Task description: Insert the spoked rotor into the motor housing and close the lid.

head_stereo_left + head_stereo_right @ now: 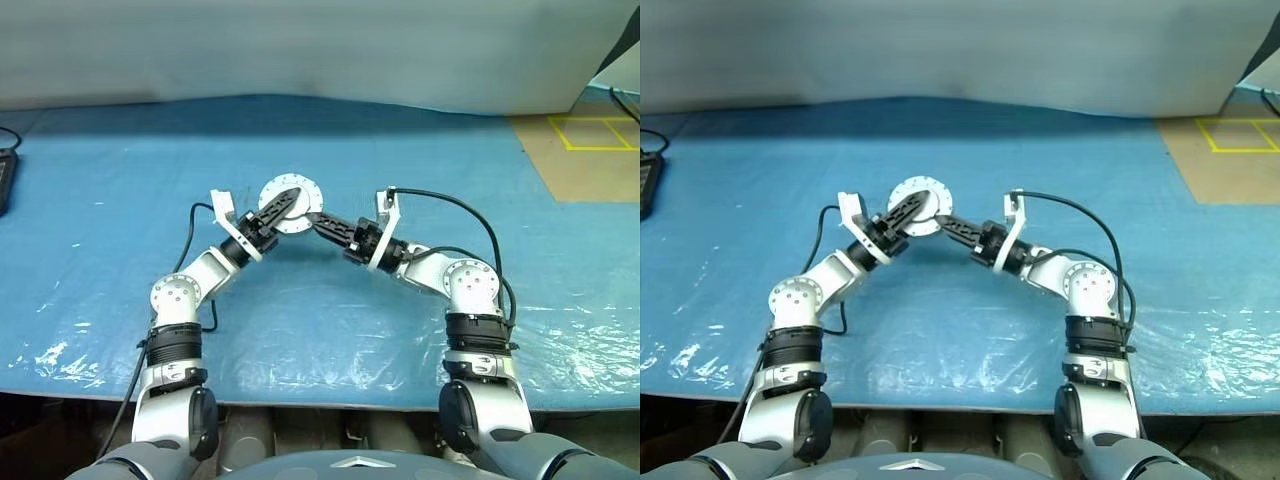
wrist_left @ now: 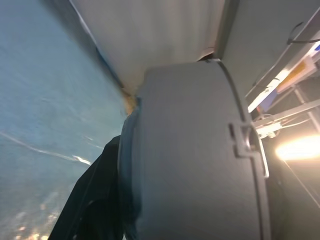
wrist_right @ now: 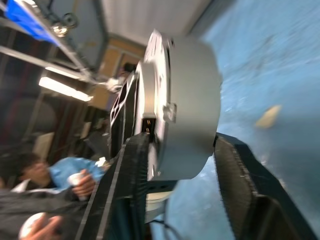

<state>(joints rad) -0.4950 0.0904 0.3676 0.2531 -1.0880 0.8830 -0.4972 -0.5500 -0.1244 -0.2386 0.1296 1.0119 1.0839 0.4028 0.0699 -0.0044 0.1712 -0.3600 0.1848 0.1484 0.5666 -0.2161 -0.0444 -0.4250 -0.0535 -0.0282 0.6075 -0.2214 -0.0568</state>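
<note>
Item: motor housing (image 1: 291, 205), a round silver-grey assembly with a ring of small holes on its upturned pale face, raised above the blue-covered tabletop (image 1: 100, 290) between both grippers, about midway across the table's width and nearer the far edge than the near edge. Left gripper (image 1: 283, 205): black fingers reach in from the near left and lie across the housing's upper face; how firmly it grips cannot be told, as the left wrist view is taken up by the grey curved wall of the housing (image 2: 195, 165) with one dark finger (image 2: 90, 200) alongside it. Right gripper (image 1: 318, 220): comes in from the near right, its tip at the housing's right rim. In the right wrist view its two ridged black fingers (image 3: 127, 185) stand partly apart on either side of the grey drum (image 3: 187, 115), one beside the flanged face and one beside the plain end, with a gap visible on the plain side, so contact is uncertain. Both forearms form a shallow arch meeting at the housing. Surroundings: broad open blue sheet to left, right and toward the near edge; a brown patch with yellow tape lines (image 1: 590, 130) on the tabletop at the far right; a dark object (image 1: 5, 180) at the left edge; a pale wall panel (image 1: 300, 50) along the far edge.
</note>
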